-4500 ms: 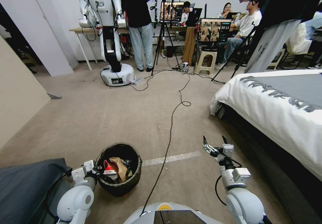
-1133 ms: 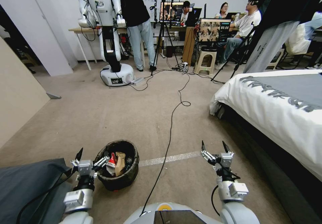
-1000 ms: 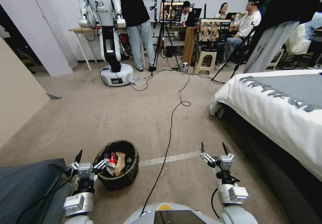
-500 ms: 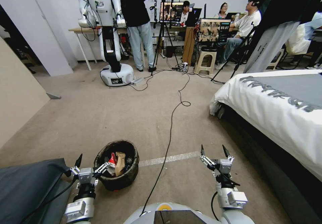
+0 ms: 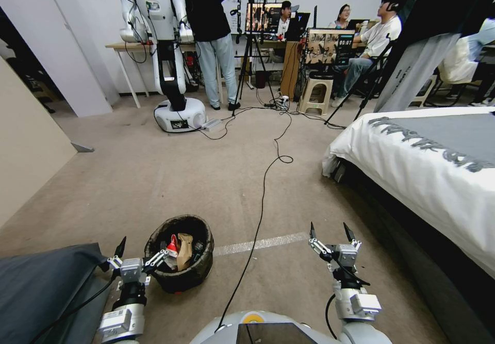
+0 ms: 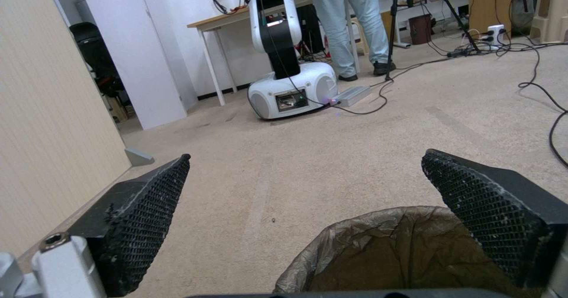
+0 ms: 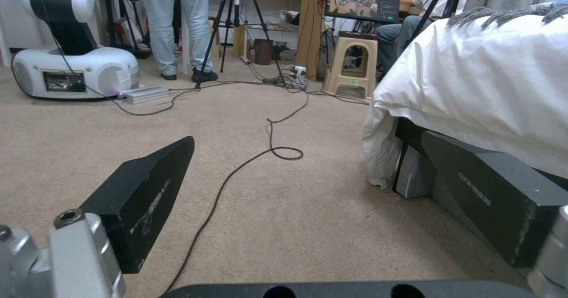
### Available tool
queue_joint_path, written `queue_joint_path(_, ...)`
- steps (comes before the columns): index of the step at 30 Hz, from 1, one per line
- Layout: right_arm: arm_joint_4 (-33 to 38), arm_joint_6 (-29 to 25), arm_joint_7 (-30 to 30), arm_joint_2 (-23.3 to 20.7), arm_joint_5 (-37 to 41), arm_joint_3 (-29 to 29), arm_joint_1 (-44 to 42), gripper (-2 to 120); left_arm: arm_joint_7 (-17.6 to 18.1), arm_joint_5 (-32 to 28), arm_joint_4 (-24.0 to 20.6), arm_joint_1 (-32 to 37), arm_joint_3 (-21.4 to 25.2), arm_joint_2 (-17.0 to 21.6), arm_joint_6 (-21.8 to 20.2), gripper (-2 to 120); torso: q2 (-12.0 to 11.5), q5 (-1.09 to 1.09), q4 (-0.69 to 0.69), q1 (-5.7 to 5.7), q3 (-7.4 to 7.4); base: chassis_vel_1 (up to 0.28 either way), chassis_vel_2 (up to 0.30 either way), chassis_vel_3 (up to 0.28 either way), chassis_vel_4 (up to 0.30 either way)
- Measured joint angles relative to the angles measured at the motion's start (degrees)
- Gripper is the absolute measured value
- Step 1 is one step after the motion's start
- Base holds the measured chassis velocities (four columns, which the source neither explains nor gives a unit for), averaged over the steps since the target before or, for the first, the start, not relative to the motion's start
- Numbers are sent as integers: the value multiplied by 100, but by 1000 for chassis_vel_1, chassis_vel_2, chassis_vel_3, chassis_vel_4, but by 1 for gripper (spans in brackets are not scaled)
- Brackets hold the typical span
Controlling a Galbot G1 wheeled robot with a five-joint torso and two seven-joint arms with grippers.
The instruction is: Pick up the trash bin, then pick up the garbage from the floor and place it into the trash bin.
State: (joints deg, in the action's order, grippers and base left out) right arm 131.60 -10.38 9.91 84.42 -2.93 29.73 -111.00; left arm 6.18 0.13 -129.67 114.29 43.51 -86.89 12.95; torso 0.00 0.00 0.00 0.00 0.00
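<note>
The trash bin [image 5: 202, 271], lined with a dark bag, stands on the beige floor [image 5: 154, 179] just ahead of me to the left. Garbage lies inside it: a red-and-white packet [image 5: 172, 245] and a brown paper bag [image 5: 184, 251]. My left gripper [image 5: 144, 248] is open at the bin's near-left side, one finger over the rim. In the left wrist view, the fingers [image 6: 148, 218] are spread wide, with the bag's rim [image 6: 379, 240] below them. My right gripper [image 5: 329, 230] hangs open and empty above bare carpet, its fingers [image 7: 142, 191] well apart.
A black cable [image 5: 260, 189] runs across the floor between my arms, crossing a pale tape line [image 5: 268, 242]. A white-covered bed [image 5: 438, 163] blocks the right. Dark grey fabric [image 5: 36, 282] lies at lower left beside a beige panel [image 5: 26, 143]. Another white robot [image 5: 172, 112], tripods and a stool stand farther ahead.
The left gripper, at the raised bin's rim 4.5 s ago, has since let go; the bin now rests lower. Over the last second both arms drew back slightly.
</note>
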Motion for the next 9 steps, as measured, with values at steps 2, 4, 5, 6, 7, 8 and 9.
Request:
queue_joint_path(2,0,1,0,0,1,1,0,100,0,0,0,-1,0,0,-3,100,0,0,0,0,0,0,0,0,0)
queue_joint_path(4,0,2,0,-1,1,1,1,100,-1,0,0,-1,0,1,-4,100,0,0,0,0,0,0,0,0,0)
queue_joint_path(5,0,3,0,0,2,1,1,100,-1,-1,0,-2,0,0,-5,100,0,0,0,0,0,0,0,0,0)
queue_joint_path(6,0,3,0,-1,2,1,1,100,-1,-1,0,-2,1,0,-6,100,0,0,0,0,0,0,0,0,0)
queue_joint_path(7,0,4,-1,0,2,1,1,100,-1,-1,0,-3,0,1,-7,100,0,0,0,0,0,0,0,0,0)
queue_joint_path(8,0,4,-1,0,2,1,1,100,-1,-1,0,-3,0,1,-7,100,0,0,0,0,0,0,0,0,0)
queue_joint_path(9,0,5,-1,-1,3,1,1,100,-1,-2,0,-3,0,1,-7,100,0,0,0,0,0,0,0,0,0)
